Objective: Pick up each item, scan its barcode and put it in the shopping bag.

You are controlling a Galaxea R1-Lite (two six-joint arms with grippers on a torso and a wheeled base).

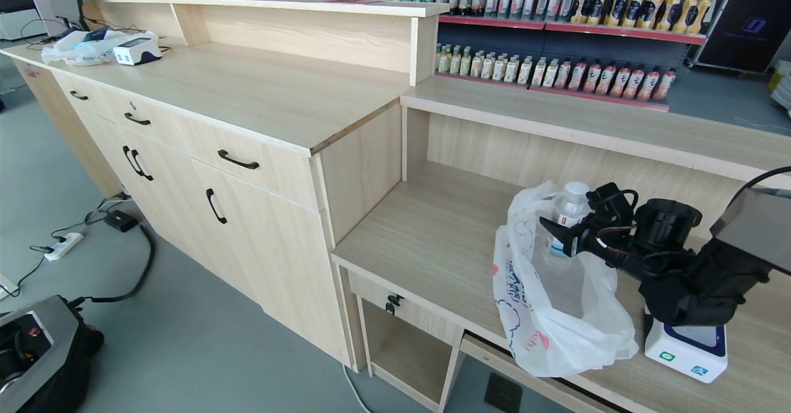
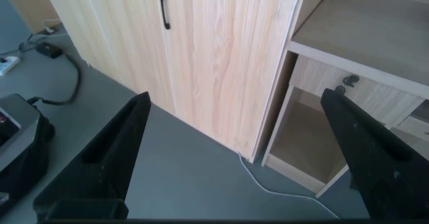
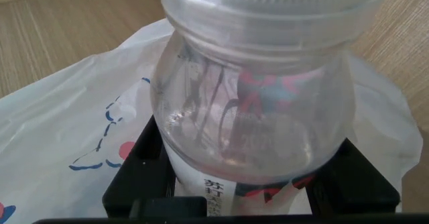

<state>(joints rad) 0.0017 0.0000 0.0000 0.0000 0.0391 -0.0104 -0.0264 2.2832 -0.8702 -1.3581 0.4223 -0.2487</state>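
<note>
One bottle [image 1: 571, 201] clamped in right tool [image 1: 559, 237], at shopping bag [image 1: 544, 320] mouth

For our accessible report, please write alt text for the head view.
The right end effector holds a clear plastic bottle with a white cap at the mouth of a white plastic shopping bag on a pale wooden counter. A white scanner box stands beside the bag.

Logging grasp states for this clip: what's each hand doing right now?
Left hand: open, empty.
Right hand: closed on the bottle.
</note>
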